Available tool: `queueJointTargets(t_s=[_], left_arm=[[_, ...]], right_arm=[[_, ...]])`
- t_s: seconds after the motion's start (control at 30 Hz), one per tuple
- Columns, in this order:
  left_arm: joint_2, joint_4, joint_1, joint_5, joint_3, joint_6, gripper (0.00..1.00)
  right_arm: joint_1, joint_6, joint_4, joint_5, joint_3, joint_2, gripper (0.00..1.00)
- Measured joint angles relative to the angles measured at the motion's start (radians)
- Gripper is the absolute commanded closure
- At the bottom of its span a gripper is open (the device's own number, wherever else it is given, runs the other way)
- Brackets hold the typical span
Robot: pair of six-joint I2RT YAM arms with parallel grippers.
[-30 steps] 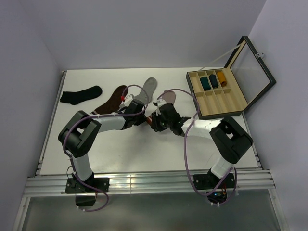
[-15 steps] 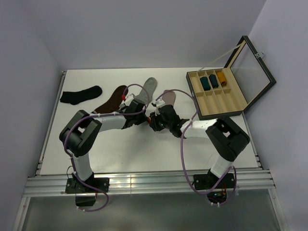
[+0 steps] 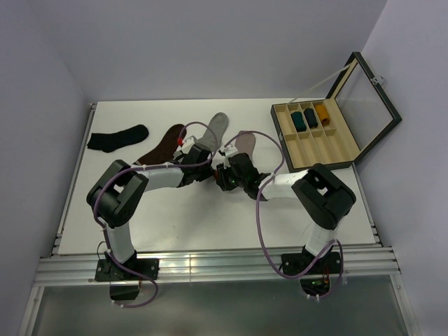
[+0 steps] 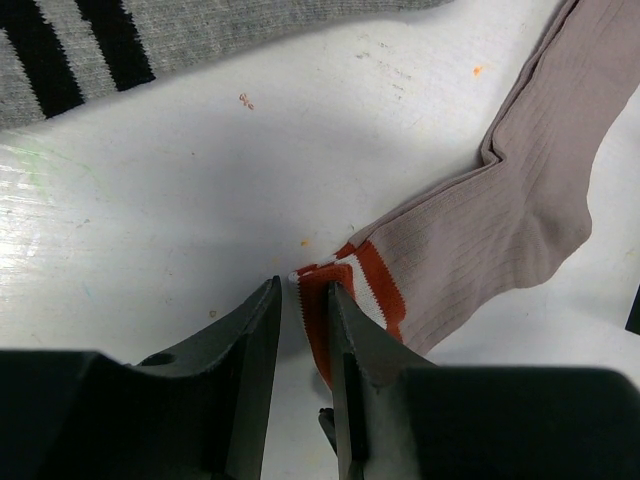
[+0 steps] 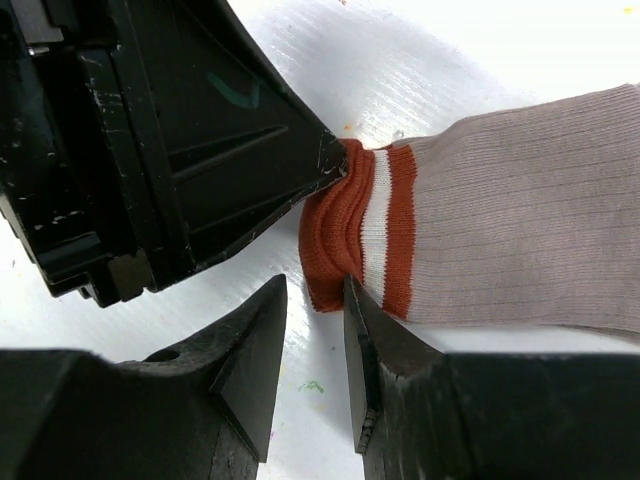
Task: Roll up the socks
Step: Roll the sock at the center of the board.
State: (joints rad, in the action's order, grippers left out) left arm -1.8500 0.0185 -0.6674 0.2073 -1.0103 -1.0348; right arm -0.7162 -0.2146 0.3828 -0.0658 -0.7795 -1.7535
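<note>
Right wrist view: the pink sock (image 5: pixel 500 220) lies flat and full length on the table, and only its red-and-white cuff is bunched. My left gripper (image 4: pixel 303 290) is partly open around one corner of that cuff. My right gripper (image 5: pixel 315 282) stands partly open astride the other corner. The cuff edge touches one finger, though I cannot be sure from here that nothing is pinched yet.

From the top, the pink sock sits just left of the wooden compartment case (image 3: pixel 334 143). The grey sock (image 3: pixel 215 129) with the dark stripes lies a little farther left of the case, flat and untouched.

I judge the roll has barely begun. Only a first turn of fabric shows, at the pink sock's cuff, so both rolls are left to do. Three rolled bundles (image 3: pixel 310 117) already fill the case's far compartments. The dark brown sock (image 3: pixel 162 145) and the black sock (image 3: pixel 117 137) lie well left of the case.
</note>
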Motion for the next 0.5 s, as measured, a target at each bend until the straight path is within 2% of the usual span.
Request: queueJointTargets(t_s=[0.23, 0.4, 0.5], left_arm=[[0.000, -0.016, 0.000, 0.002, -0.008, 0.002, 0.68], [0.000, -0.048, 0.000, 0.013, -0.022, 0.003, 0.68], [0.000, -0.065, 0.000, 0.026, -0.028, 0.002, 0.68]], right_arm=[[-0.008, 0.000, -0.021, 0.055, -0.030, -0.019, 0.62], [-0.017, -0.003, -0.099, 0.093, -0.088, -0.050, 0.63], [-0.021, -0.013, -0.174, 0.109, -0.134, -0.062, 0.67]])
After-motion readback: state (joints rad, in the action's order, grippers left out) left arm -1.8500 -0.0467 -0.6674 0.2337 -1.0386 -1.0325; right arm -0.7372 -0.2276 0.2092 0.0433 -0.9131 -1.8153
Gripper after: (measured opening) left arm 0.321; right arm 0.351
